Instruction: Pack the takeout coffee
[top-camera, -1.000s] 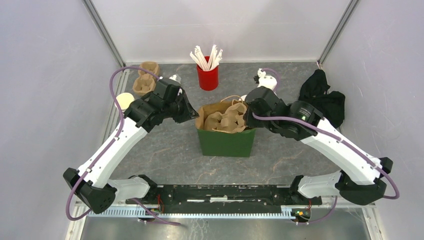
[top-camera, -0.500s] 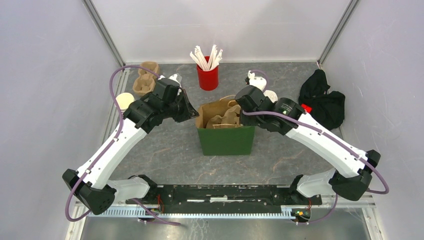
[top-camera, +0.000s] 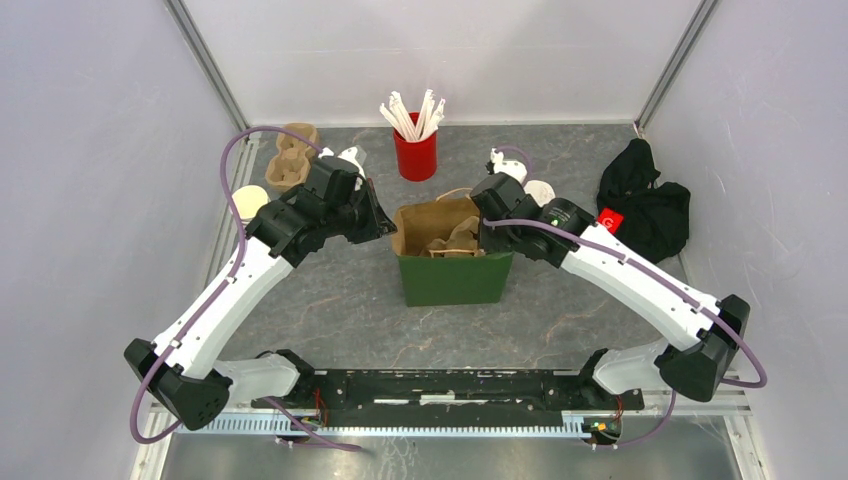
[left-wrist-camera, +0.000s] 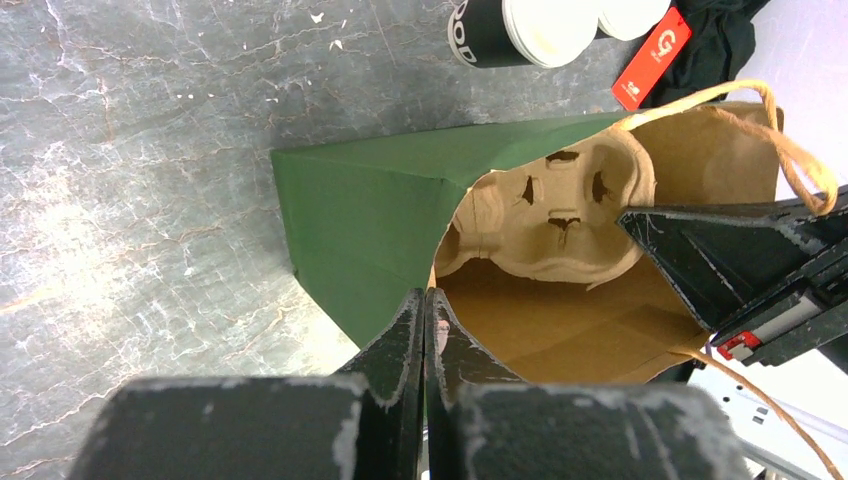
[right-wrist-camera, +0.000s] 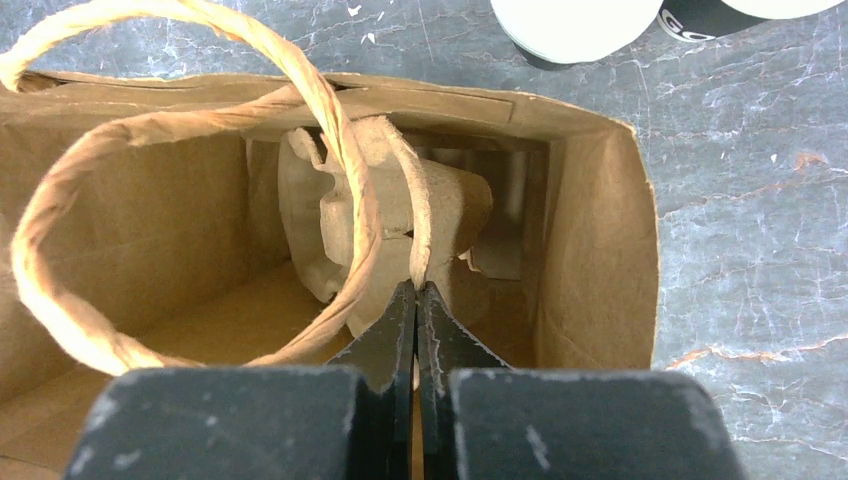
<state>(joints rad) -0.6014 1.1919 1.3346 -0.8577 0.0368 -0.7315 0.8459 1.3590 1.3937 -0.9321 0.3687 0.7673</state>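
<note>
Only partly seen, cropped at frame top: two lidded cups (left-wrist-camera: 500, 25) on table (left-wrist-camera: 150, 150) just behind green bag (left-wrist-camera: 370, 220). Left gripper (left-wrist-camera: 425, 310) pinched tight on bag rim. Right gripper (right-wrist-camera: 415, 300) clamped on pulp carrier (left-wrist-camera: 560, 215) edge inside, twine handle (right-wrist-camera: 355, 200) crossing view.

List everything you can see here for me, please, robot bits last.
Table: one, grey, underneath.
Bag: one, green, brown inside, centre.
Carrier: one, tan, inside bag.
Spare carriers: tan, far left; count unclear.
Cups: two, black, white lids, behind bag, right.
Holder: one, red, far centre.
Straws: several, white, in holder.
Cloth: one, black, right.
Tag: one, red, at cloth's edge.
Round thing: one, cream, left edge.
Arms: two, white and black, either side of bag.
Left gripper: black, shut on bag.
Right gripper: black, shut on carrier edge.
</note>
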